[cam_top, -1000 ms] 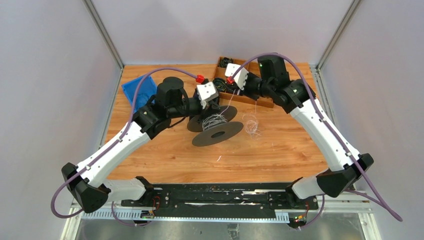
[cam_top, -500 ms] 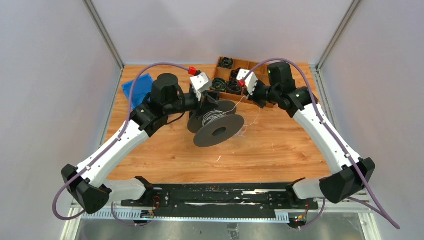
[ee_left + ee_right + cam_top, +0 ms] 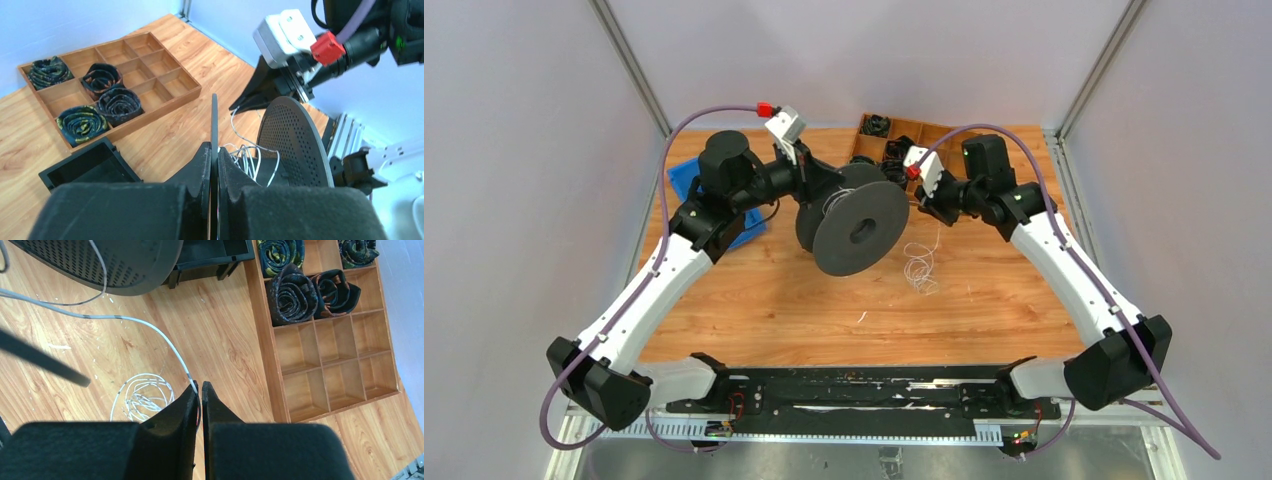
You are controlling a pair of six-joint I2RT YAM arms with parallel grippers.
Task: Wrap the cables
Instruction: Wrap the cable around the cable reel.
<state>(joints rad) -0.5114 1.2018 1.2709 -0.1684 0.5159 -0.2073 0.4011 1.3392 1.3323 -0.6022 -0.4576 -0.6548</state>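
Cables (image 3: pixel 130 318) pinched in right tool (image 3: pixel 200 385), jaws shut

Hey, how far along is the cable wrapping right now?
Done: a few turns of cable sit on the spool. In hand: left tool clamps the spool by its edge; right tool pinches the strand. Left: loose loops on the table need winding.

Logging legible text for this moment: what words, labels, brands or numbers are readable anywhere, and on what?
None readable in any view.
Spool, wooden tray, white camera housing: no markings visible.
Pale marks on the black base rail: too small and blurred to tell whether they are text.
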